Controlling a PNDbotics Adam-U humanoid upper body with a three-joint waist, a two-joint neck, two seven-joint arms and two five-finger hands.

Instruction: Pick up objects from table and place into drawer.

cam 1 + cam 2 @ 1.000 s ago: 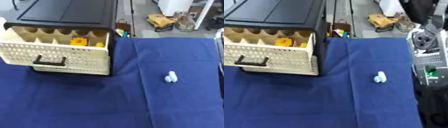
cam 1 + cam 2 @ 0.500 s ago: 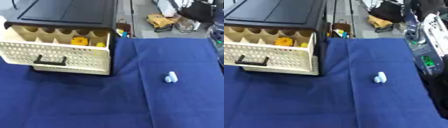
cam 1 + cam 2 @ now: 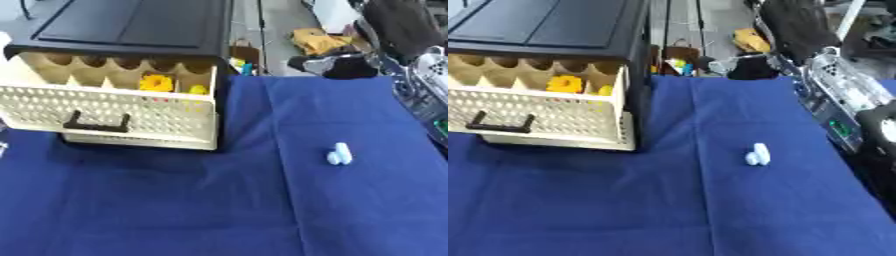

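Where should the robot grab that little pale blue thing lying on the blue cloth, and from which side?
Probably from above, pinching across the narrow middle of the pale blue object. It lies flat and alone on the blue cloth, its long axis running roughly toward and away from the robot, so its left and right sides are free. A robot hand shows at the right in both views.

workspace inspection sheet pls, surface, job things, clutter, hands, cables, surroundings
surface: table under a blue cloth, creased.
job's things: cream drawer pulled open from a black cabinet, yellow pieces inside; small pale blue object lying on the cloth, apart from the drawer.
clutter: nothing seen on the cloth.
robot hand, left and right: the right hand shows at the right edge.
cables: nothing seen clearly.
surroundings: floor beyond the table with a yellowish item.
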